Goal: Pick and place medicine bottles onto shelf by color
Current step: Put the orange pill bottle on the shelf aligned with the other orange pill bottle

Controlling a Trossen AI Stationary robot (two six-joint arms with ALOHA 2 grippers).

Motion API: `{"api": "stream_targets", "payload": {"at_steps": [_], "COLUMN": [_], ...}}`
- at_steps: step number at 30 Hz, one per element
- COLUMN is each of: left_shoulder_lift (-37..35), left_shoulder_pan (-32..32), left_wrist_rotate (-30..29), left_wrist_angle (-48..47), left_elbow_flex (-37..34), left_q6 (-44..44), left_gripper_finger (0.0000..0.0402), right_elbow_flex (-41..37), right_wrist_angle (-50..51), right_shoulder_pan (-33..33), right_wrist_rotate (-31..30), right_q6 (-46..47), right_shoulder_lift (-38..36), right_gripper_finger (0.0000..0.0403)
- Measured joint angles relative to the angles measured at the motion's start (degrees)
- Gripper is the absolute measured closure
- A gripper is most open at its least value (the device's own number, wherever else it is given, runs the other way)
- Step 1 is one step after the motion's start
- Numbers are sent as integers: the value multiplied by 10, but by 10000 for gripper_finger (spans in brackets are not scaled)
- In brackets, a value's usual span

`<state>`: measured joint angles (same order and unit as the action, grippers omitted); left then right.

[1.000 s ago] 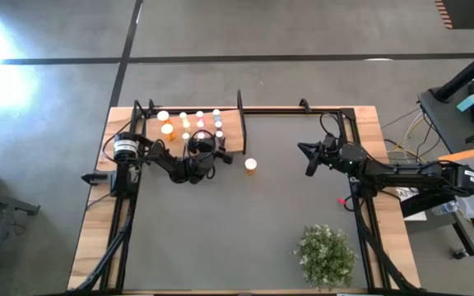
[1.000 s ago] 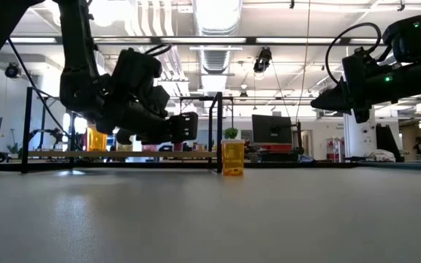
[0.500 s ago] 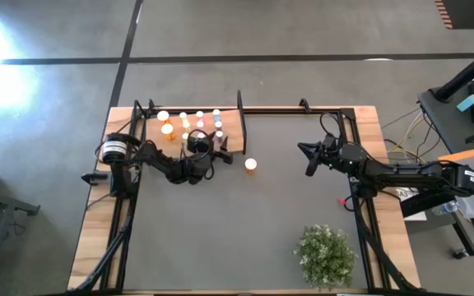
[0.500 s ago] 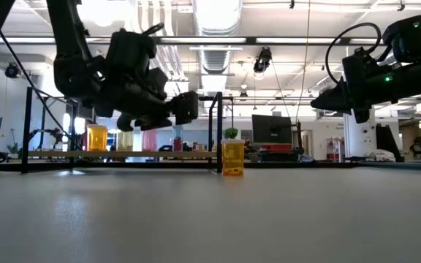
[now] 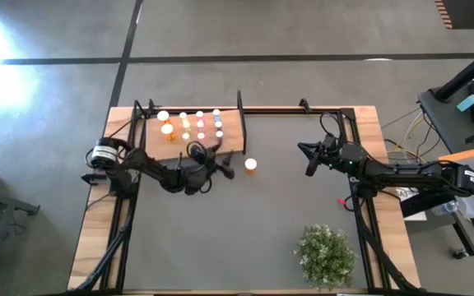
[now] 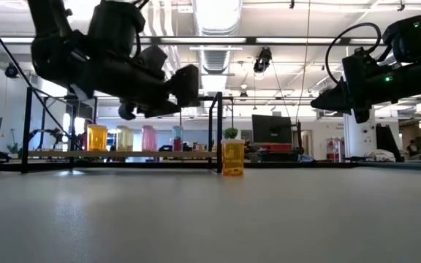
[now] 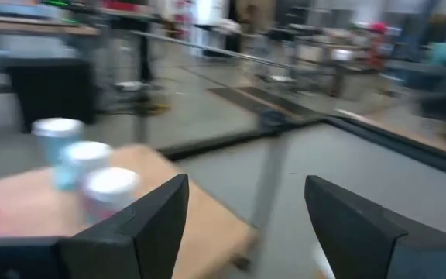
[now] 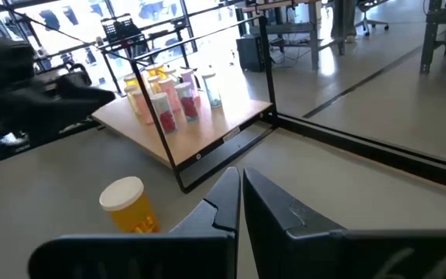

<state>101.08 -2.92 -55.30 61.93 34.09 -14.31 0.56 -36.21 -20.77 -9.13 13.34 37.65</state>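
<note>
While the left gripper (image 5: 220,164) hangs half-open and empty off the light-brown wooden shelf (image 5: 233,141), where small white-capped bottles (image 5: 200,124) stand grouped by colour, one orange white-capped bottle (image 5: 250,164) waits on the mat, probably next, near the left gripper's fingers, the right gripper (image 5: 309,159) closed.

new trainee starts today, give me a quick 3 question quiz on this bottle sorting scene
1. True or false: the orange bottle on the mat stands on the shelf.
2. Which gripper has its jaws apart? A) left gripper B) right gripper
3. Fill in: the green plant stands on the table's ___ arm side.

Key
1. False: it stands on the mat, just off the shelf's edge.
2. A: the left one is open and holds nothing; the right is shut.
3. Right.
</note>
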Motion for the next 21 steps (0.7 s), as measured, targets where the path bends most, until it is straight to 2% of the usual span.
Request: {"api": "stream_targets", "payload": {"at_steps": [5,7,9,16,21], "left_shoulder_lift": [0,1,1,1,1], "left_shoulder_pan": [-40,-44,-43,-45,-45], "left_wrist_rotate": [124,189,227,234,234], "left_wrist_angle": [-16,-22,-31,-58,-83], "left_elbow_flex": [0,0,0,1,1], "left_q6": [-1,1,10,51,57], "left_gripper_finger": [159,159,159,155,106], "right_elbow_flex": [0,0,0,0,0], "right_wrist_angle": [0,0,0,0,0], "right_shoulder_pan": [0,0,0,0,0], "right_wrist_rotate": [0,0,0,0,0], "right_q6": [0,0,0,0,0], "right_shoulder_lift": [0,0,0,0,0], "right_gripper_finger": [394,394,394,394,394]}}
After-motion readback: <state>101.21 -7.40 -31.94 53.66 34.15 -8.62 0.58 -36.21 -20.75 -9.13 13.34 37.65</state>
